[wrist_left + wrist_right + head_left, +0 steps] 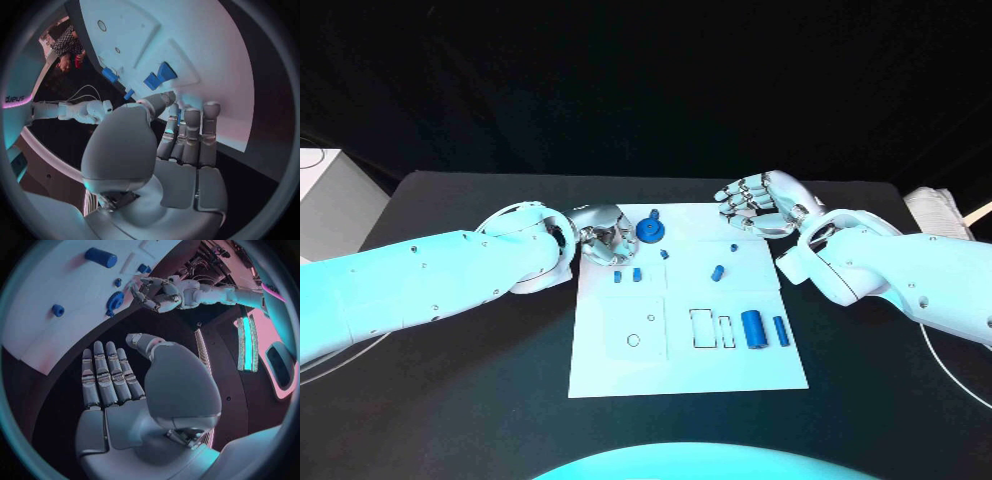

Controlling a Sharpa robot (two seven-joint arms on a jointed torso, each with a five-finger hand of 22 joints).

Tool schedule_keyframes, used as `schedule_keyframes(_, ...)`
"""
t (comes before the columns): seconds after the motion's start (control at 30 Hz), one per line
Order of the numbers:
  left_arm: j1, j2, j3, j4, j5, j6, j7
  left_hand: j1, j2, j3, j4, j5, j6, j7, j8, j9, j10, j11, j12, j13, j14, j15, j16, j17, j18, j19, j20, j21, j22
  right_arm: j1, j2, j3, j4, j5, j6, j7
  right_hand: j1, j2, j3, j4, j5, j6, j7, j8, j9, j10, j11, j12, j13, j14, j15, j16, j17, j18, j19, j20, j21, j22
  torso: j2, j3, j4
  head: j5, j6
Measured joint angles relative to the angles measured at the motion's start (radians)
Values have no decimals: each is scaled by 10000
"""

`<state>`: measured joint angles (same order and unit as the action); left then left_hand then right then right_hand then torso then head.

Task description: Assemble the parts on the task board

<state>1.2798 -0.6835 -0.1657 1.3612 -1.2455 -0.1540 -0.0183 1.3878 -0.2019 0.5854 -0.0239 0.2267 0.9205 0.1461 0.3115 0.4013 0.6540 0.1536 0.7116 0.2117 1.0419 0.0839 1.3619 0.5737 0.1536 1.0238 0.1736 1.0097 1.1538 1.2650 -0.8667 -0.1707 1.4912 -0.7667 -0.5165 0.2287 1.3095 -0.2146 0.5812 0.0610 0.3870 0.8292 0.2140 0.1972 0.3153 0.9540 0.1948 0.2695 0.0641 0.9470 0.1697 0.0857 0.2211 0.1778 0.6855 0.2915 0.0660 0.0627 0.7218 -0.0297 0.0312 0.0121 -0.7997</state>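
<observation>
Left arm (437, 280): seen entering from the left edge of the head view, reaching to the far left corner of the task board.
Left hand (600, 238): placed over the board's far left corner, just beside the blue round part. Fingers are curled inward; whether anything is gripped cannot be told from these views.
Task board (682, 370): white plate lying flat in the middle of the black table (459, 400).
Blue round part (652, 232): seen near the board's far edge, just right of the left hand; contact with the fingers cannot be told.
2 small blue pieces (627, 274): laid side by side on the board, nearer than the left hand.
Small blue piece (718, 270): lying alone towards the board's middle.
Blue cylinder (753, 328): lying on the board's right half, a slimmer blue bar (780, 331) just beside it.
Right hand (762, 203): held off the board's far right corner, above the black table. Fingers are extended and close together; nothing is held.
</observation>
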Motion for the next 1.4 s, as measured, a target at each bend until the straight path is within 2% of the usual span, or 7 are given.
schedule_keyframes(0.47, -13, -1, 7, -15, 69, -97, 42, 0, 0, 11, -10, 0, -108, 109, -114, -15, -36, 36, 199, 17, -40, -32, 0, -17, 0, -37, 36, 0, 33, -2, 2, 0, 3, 9, 0, 0, 0, 0, 0, 0, 0, 0, 0, 0, 0, 0, 0, 0, 0, 0, 0, 0, 1, 0, 0, 0, 0, 1, 1, 0, -3, -12, 6)
schedule_keyframes(0.8, -16, 6, 139, 47, 194, -428, 288, 0, 0, 39, -38, 0, -198, 90, -220, -26, 233, -118, 580, 56, 18, -90, 99, 6, 0, -37, 36, 78, 64, -3, 1, 3, 10, 11, -1, -1, 0, 0, 43, -43, 0, 0, 0, 0, 0, 0, 0, 0, 0, 0, 0, 0, 1, 1, 236, -19, 0, 19, 0, 0, -8, -57, 23)
schedule_keyframes(1.2, -16, 4, 189, 52, 328, -658, 512, 0, 0, 38, -38, 0, -197, 90, -220, -16, 308, -124, 621, 55, 18, -90, 98, -35, 0, -36, 36, 78, 63, -4, -1, 0, 10, 7, 1, -4, 0, 0, 71, -71, 0, 31, -31, 0, 0, 57, -17, 0, 0, 73, -1, 39, 2, 1, 431, -27, 0, 42, 0, 5, -4, -89, 67)
schedule_keyframes(1.3, -16, 41, 201, 57, 407, -731, 598, 0, 0, 82, 5, 0, -194, 94, -220, 9, 434, -178, 621, 39, -140, -162, 83, -352, 0, -166, -94, -17, -29, -4, 4, 0, 6, 6, 2, -4, 0, 0, 111, -111, 0, 31, -31, 0, 0, 73, -1, 0, 0, 73, -1, 39, 2, 0, 615, -35, 55, 67, 0, 0, -2, -100, 85)
schedule_keyframes(1.4, -17, 121, 217, 59, 502, -835, 721, 64, 64, 112, -26, 0, -143, 145, -220, 15, 488, -232, 662, -1, -255, -209, 0, -531, 1, -323, -112, -153, -131, -4, 10, 0, 0, 5, 3, -4, 0, 0, 124, -125, 0, 69, 4, 0, 0, 109, -38, 0, 0, 142, -39, 80, 2, 0, 675, -26, 55, 79, -1, 0, 1, -113, 103)
